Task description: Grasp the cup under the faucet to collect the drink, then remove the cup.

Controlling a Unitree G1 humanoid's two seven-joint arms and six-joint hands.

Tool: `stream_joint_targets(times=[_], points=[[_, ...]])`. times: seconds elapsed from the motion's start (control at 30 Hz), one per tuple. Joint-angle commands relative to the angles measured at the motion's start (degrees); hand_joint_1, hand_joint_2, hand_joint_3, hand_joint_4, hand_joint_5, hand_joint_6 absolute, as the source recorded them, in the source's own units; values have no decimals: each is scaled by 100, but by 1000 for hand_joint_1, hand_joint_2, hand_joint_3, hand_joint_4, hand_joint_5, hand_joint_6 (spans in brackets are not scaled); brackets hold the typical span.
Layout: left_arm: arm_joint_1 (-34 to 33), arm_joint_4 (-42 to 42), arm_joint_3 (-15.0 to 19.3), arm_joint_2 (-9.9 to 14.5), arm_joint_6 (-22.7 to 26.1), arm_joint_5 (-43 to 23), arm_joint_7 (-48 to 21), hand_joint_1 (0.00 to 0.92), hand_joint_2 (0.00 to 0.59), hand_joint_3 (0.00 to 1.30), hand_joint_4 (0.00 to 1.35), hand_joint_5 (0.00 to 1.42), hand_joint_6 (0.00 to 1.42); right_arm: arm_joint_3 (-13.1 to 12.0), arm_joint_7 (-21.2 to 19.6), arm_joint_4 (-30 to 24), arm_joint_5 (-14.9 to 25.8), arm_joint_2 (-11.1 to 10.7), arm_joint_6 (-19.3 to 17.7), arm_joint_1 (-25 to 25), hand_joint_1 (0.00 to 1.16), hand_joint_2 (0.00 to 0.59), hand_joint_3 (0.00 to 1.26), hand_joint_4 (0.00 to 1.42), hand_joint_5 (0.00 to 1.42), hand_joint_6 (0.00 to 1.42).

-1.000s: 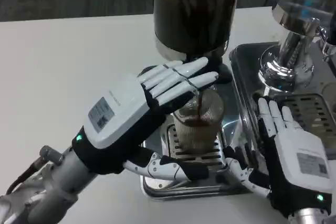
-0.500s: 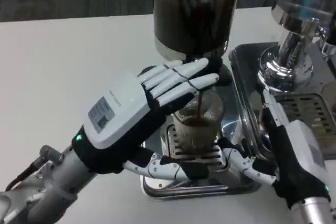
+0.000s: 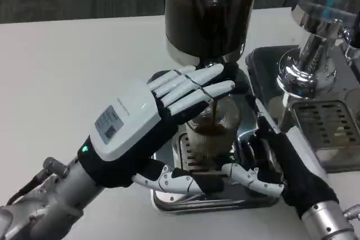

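Observation:
A clear ribbed cup stands on the grille of the steel drip tray, under the faucet of a dark drink dispenser. A thin dark stream runs into the cup, which is partly filled with brown drink. My left hand reaches in from the lower left. Its straight fingers lie over the black faucet lever and its thumb lies low in front of the tray. My right hand stands on edge just right of the cup. Its thumb reaches toward the cup's base; I cannot see a closed grip.
A second chrome machine with its own steel tray stands at the right, close behind my right forearm. White tabletop stretches to the left and rear of the dispenser.
My right hand has turned from palm-down over the right tray onto its edge and moved left up to the cup. My left hand has stayed on the lever and the drink keeps pouring.

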Motion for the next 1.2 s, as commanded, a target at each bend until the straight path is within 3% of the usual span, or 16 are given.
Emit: stream_joint_targets(times=[0.03, 0.77, 1.2], points=[[118, 36, -196, 84, 2, 192, -200, 0, 161, 224, 99, 280, 219, -19, 130, 69, 33, -5, -92, -143, 628, 185, 0, 0, 0, 105], [184, 25, -181, 108, 75, 46, -206, 0, 166, 237, 111, 294, 219, 28, 507, 722, 232, 257, -157, -830, 618, 177, 0, 0, 0, 98], [218, -4, -85, 166, 130, -98, -209, 0, 189, 238, 82, 284, 198, 136, 362, 949, 46, 329, -241, -953, 625, 189, 0, 0, 0, 97]])
